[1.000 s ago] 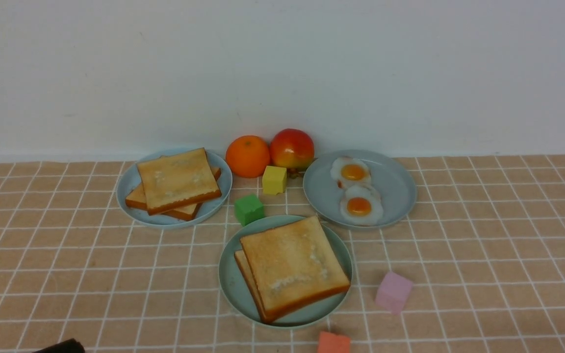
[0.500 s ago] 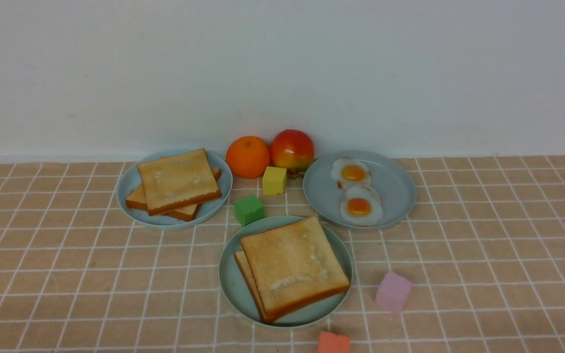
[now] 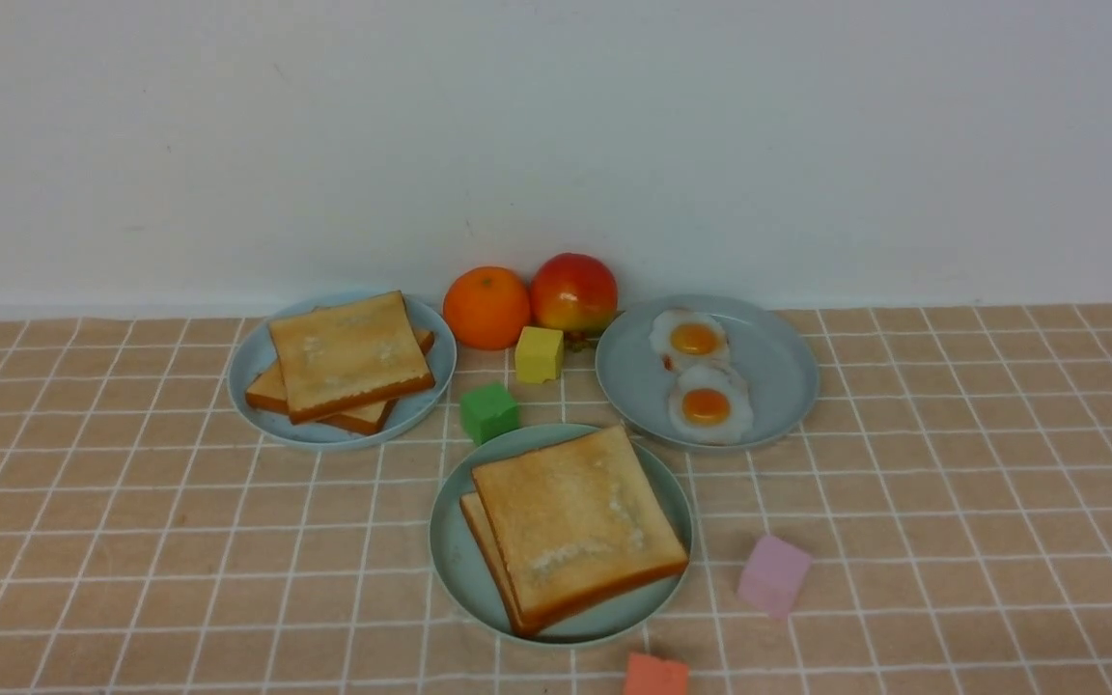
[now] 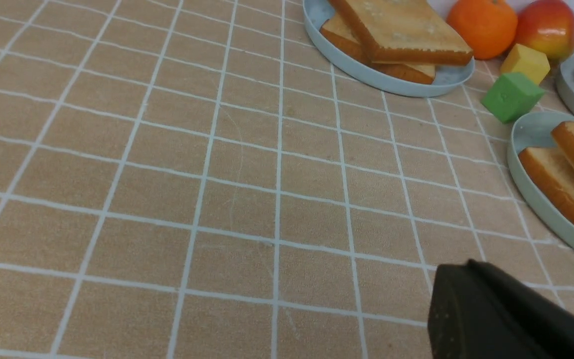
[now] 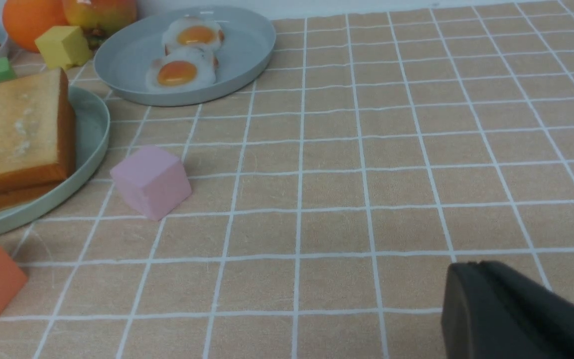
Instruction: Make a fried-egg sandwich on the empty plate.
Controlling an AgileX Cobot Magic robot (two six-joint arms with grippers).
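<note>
Front view shows the mint-green plate (image 3: 455,565) sitting near the middle of the checked tablecloth (image 3: 952,502), and on it the sandwich (image 3: 570,526): two toast slices stacked, the top one turned a little so a strip of the lower slice shows at its left. No egg is visible between them from any angle.

Farther back on the left, a blue-grey plate (image 3: 262,362) holds two more toast slices (image 3: 348,357). Farther back on the right, another blue-grey plate (image 3: 778,372) carries two fried eggs (image 3: 701,376), one behind the other. Between these plates, against the wall, stand an orange (image 3: 486,307) and a red apple (image 3: 573,292), with a yellow cube (image 3: 539,354) just in front and a green cube (image 3: 489,412) nearer still. A pink cube (image 3: 774,575) lies right of the mint-green plate, and an orange-red cube (image 3: 656,675) sits at the near edge.

Neither arm reaches into the front view. The left gripper (image 4: 471,304) appears in its wrist view as a dark closed tip, holding nothing. The right gripper (image 5: 491,304) looks the same, jaws together and empty.
</note>
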